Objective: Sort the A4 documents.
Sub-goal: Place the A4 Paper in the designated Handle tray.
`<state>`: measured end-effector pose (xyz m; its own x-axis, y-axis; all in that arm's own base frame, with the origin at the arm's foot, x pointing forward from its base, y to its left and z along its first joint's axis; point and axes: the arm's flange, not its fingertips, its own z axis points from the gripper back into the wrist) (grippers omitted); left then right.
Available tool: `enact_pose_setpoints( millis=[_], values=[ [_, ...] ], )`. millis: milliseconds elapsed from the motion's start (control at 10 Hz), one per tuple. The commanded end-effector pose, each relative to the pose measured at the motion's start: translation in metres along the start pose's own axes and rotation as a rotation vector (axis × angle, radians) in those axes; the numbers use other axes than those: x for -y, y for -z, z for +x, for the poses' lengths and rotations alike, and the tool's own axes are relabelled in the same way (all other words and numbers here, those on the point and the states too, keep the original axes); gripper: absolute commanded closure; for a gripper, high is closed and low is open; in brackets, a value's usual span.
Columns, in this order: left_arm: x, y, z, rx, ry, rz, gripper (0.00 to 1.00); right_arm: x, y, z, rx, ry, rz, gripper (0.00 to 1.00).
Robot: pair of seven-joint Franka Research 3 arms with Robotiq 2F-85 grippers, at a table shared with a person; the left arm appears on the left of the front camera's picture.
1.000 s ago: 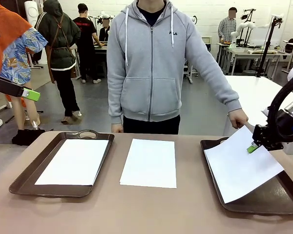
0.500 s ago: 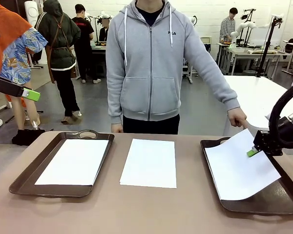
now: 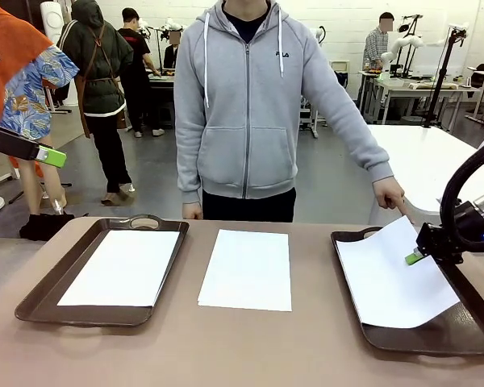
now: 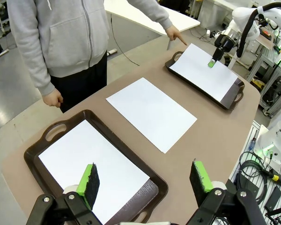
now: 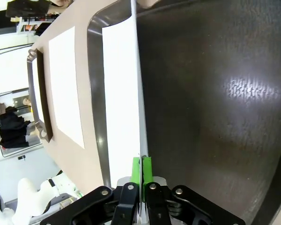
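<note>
Right fingers (image 5: 136, 169): pressed together, green pads pinching the edge of a thin plain white A4 paper sheet (image 3: 391, 278).
Held sheet: slanting over the right dark brown handled tray (image 3: 436, 337), near edge down in it.
Left fingers (image 4: 90, 180): spread, holding nothing.
Other sheets: middle sheet (image 3: 247, 268) flat on the brown worktop (image 3: 226, 347); left sheet (image 3: 121, 266) in the left tray (image 3: 44, 286).
Person's hand (image 3: 391, 193): forefinger at the held sheet's far corner.
Writing: grey hoodie's chest logo (image 3: 284, 54), seemingly "FILA".
</note>
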<state>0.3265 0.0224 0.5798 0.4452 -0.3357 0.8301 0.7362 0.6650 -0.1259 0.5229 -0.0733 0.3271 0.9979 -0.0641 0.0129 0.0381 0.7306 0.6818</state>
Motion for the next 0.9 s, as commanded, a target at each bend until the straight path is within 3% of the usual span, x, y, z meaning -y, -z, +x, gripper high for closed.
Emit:
enact_pose_setpoints(
  millis=[0, 800],
  values=[
    [-0.0001, 0.0003, -0.0001, 0.002, 0.004, -0.006, 0.00, 0.0063, 0.0012, -0.0028, 0.022, -0.012, -0.050, 0.99],
    [-0.0001, 0.0003, -0.0001, 0.002, 0.004, -0.006, 0.00, -0.0031, 0.0049, 0.0066, -0.050, -0.023, -0.181, 0.99]
  ],
)
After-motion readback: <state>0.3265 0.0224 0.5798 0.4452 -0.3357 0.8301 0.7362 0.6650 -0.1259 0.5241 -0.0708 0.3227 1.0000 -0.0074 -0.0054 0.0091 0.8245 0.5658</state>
